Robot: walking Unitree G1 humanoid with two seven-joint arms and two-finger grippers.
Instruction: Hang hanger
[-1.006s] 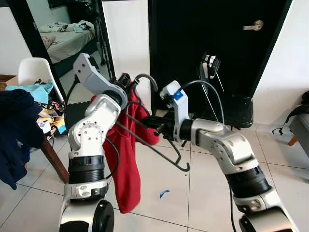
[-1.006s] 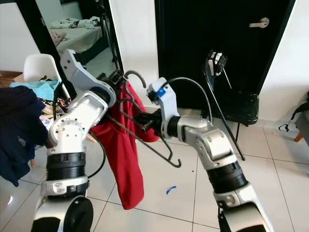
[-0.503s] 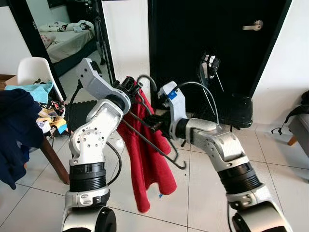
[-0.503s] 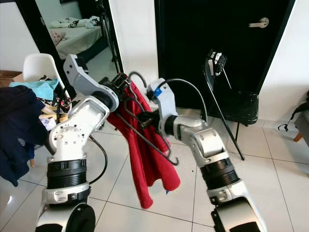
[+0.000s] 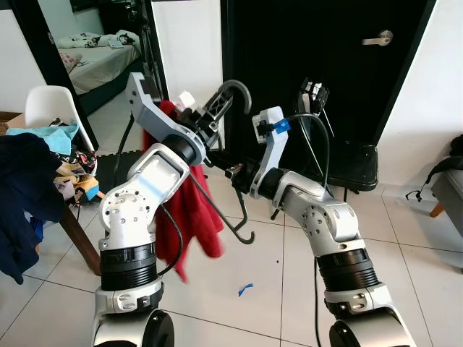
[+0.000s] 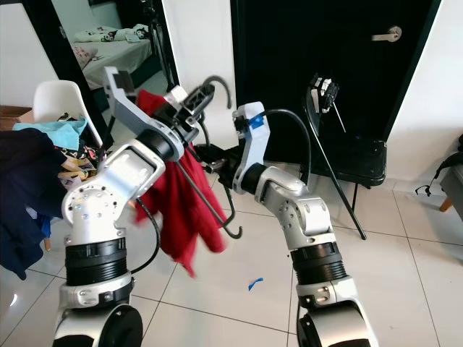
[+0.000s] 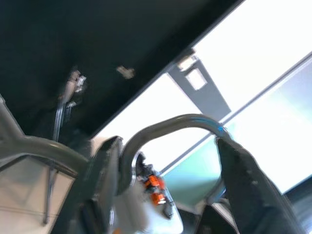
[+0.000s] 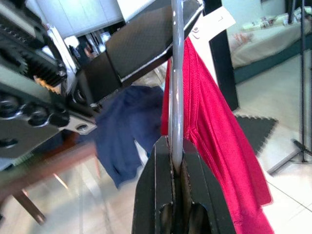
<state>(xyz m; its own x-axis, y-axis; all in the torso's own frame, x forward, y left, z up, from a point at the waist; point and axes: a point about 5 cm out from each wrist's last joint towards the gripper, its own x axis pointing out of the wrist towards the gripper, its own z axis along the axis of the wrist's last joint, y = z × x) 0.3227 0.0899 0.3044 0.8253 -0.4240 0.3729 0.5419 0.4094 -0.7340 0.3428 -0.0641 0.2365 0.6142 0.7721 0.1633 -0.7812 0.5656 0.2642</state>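
Pinching a thin metal rod of the hanger (image 8: 176, 73) between its two closed black fingers (image 8: 157, 195), the right gripper (image 5: 235, 170) sits at chest height in front of the robot, its silver arm bent back toward the body. Just beside it, the left gripper (image 5: 217, 110) is raised a little higher, its fingers (image 7: 243, 180) spread either side of the hanger's curved hook (image 7: 170, 127); whether they actually press on the hook cannot be told. The hanger is dark metal, held in mid-air between the two grippers, with its hook (image 5: 235, 90) pointing up and one curled end (image 5: 242, 233) hanging low over the tiled floor (image 5: 246, 318). A red garment (image 5: 192, 210) drapes from the hanger, hanging down behind the left arm. Behind the arms stands a black door (image 5: 318, 50) with a metal handle, and a black folding chair (image 5: 347, 163) stands in front of it. To the robot's left is a white chair (image 5: 47, 108), a dark blue garment (image 5: 25, 195) and a heap of clothes, with a bedroom doorway beyond
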